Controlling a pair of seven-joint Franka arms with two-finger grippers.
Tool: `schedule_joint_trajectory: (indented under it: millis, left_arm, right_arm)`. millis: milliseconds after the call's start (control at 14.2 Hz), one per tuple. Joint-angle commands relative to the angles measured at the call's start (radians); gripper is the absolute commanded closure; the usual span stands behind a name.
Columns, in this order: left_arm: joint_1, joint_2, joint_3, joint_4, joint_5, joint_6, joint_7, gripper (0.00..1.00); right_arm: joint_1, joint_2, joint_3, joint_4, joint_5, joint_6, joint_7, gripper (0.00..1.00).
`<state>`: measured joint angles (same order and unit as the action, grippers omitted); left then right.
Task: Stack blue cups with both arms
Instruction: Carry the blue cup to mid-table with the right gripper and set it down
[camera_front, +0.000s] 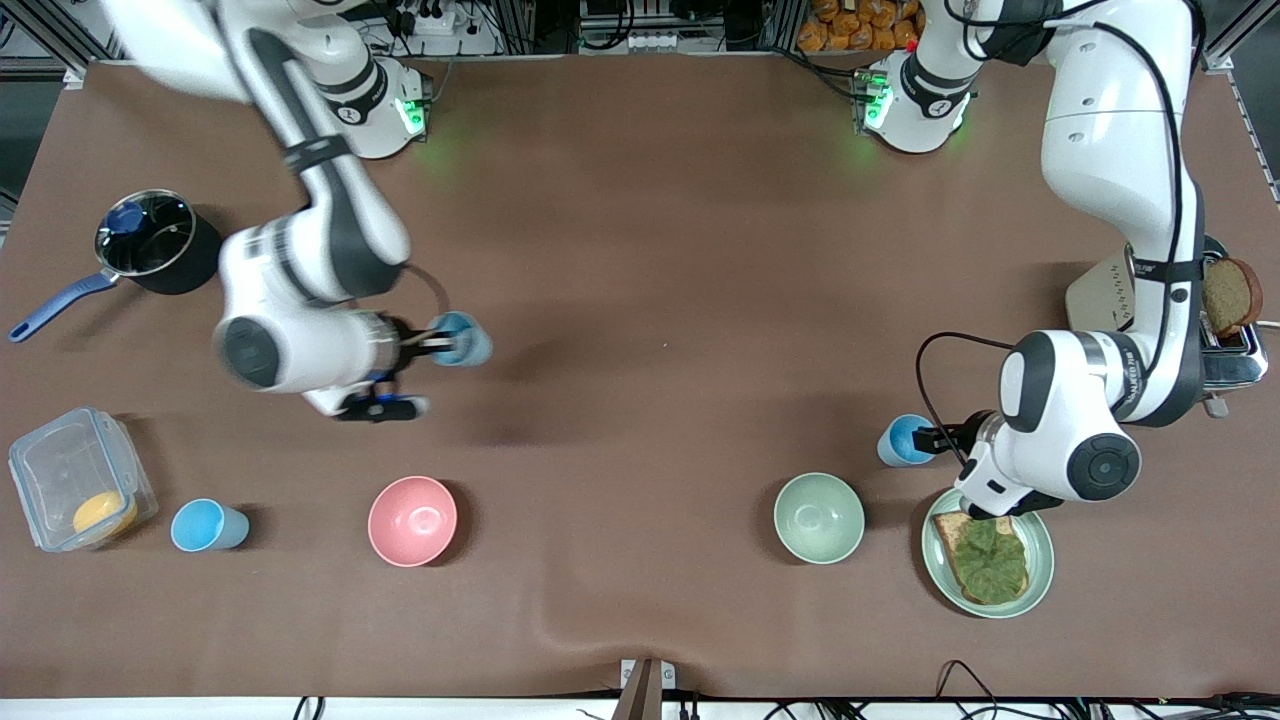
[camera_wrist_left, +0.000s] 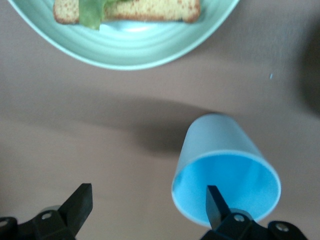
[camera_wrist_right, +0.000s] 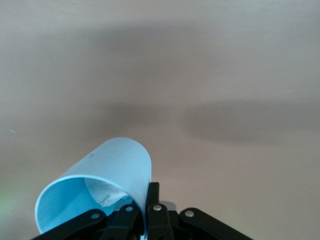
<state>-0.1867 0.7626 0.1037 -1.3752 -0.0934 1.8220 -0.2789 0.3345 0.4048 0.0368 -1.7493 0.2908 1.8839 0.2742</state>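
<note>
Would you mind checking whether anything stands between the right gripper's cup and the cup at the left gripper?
Nothing visible does. The right gripper holds its cup over bare table, and only open tabletop lies between it and the other cup at the left gripper.

Occlusions and cut-offs

Plate (camera_wrist_left: 125, 50) cut by the left wrist view's edge; toast (camera_front: 962, 527) partly under left arm; cup (camera_wrist_right: 95, 200) rim cut by the right wrist view's edge.
</note>
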Motion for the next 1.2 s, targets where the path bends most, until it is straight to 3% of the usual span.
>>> schedule_joint_trajectory:
  millis: [0,212,283,636,707,777,848,1130]
  left_arm:
    - [-0.005,0.014,0.004,-0.001,-0.057,0.048,-0.097,0.18]
    - [-0.013,0.018,0.004,-0.001,-0.060,0.049,-0.106,0.54]
    - [-0.019,0.020,0.004,-0.002,-0.060,0.052,-0.108,0.57]
    - [-0.030,0.018,0.004,-0.005,-0.058,0.086,-0.112,0.97]
    - [-0.030,0.018,0.004,-0.005,-0.057,0.088,-0.117,1.00]
    - [-0.030,0.017,0.004,-0.005,-0.057,0.088,-0.117,1.00]
    - [-0.030,0.015,0.004,-0.005,-0.057,0.088,-0.117,1.00]
    - [-0.028,-0.029,0.005,-0.013,-0.057,0.074,-0.120,1.00]
  right_arm:
    - [0.112,0.002,-0.009,-0.018,0.021,0.105,0.153,1.00]
    - [0.256,0.043,-0.011,-0.018,0.019,0.248,0.369,1.00]
    - [0.285,0.070,-0.011,-0.018,0.021,0.304,0.411,1.00]
    - [0.376,0.172,-0.011,-0.018,0.021,0.483,0.490,1.00]
    - [0.380,0.184,-0.011,-0.018,0.021,0.495,0.505,0.75]
    - [0.376,0.187,-0.011,-0.018,0.019,0.494,0.510,0.16]
    - [0.377,0.186,-0.012,-0.016,0.019,0.486,0.510,0.00]
    - [0.345,0.102,-0.035,0.005,0.008,0.347,0.497,0.00]
